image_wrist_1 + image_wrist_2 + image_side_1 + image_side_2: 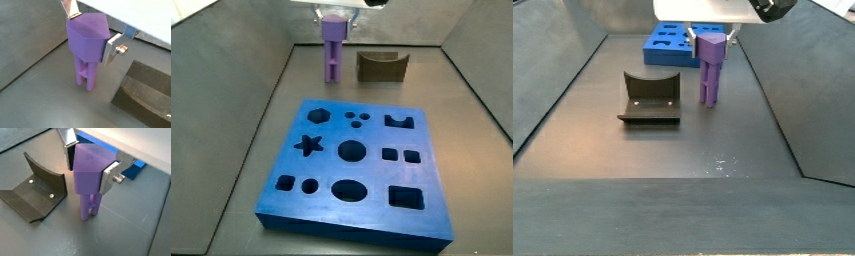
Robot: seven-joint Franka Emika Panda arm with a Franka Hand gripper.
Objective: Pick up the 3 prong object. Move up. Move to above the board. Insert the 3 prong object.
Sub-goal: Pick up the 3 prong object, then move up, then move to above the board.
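Note:
The 3 prong object (87,37) is a purple peg standing upright, prongs down, and my gripper (91,31) is shut on its thick top. Both wrist views show a silver finger pressed on each side of the peg (87,180), gripper (89,165). In a side view the peg (333,55) hangs under the gripper (334,22) at the far end of the floor, beyond the blue board (378,175). Its prong tips are at or just above the floor; I cannot tell which. The board (667,58) lies flat with its dark cut-outs empty.
The dark fixture (381,65) stands on the floor right beside the peg, also seen as the fixture (649,100) and the fixture (33,193). Grey walls slope up around the floor on both sides.

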